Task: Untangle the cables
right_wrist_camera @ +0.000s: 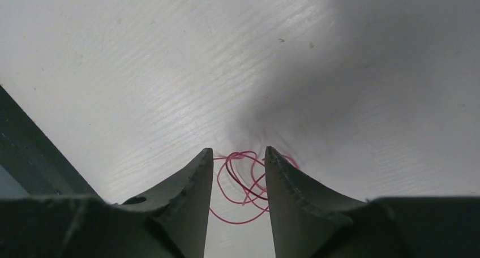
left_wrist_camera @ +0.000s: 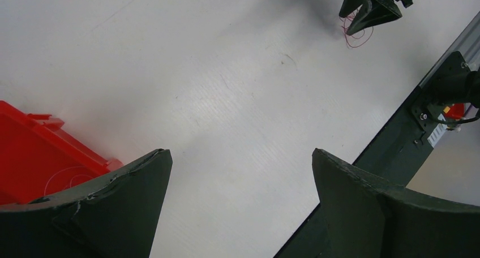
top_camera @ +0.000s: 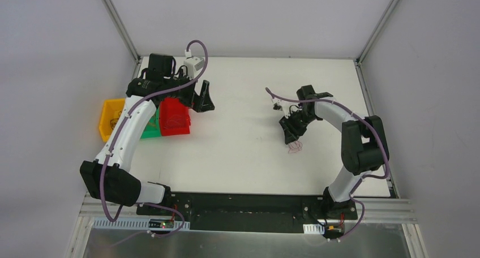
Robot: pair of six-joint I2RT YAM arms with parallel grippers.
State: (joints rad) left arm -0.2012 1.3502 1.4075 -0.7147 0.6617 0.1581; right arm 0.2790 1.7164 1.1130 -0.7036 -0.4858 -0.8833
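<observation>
right jaws straddling cables, left jaws wide

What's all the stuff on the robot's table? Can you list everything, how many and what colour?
thin curly wire cables: one small clump, mostly red with a few darker strands, lying on the right half of the table
yellow plastic bin: one, yellow, at the table's left edge
green plastic bin: one, green, between the yellow and red bins, partly hidden by the left arm
red plastic bin: one, red, right of the green bin
flat table: one, white, under everything
left gripper: one, dark, wide open, beside the red plastic bin
right gripper: one, dark, narrowly open, tips down either side of the cables
</observation>
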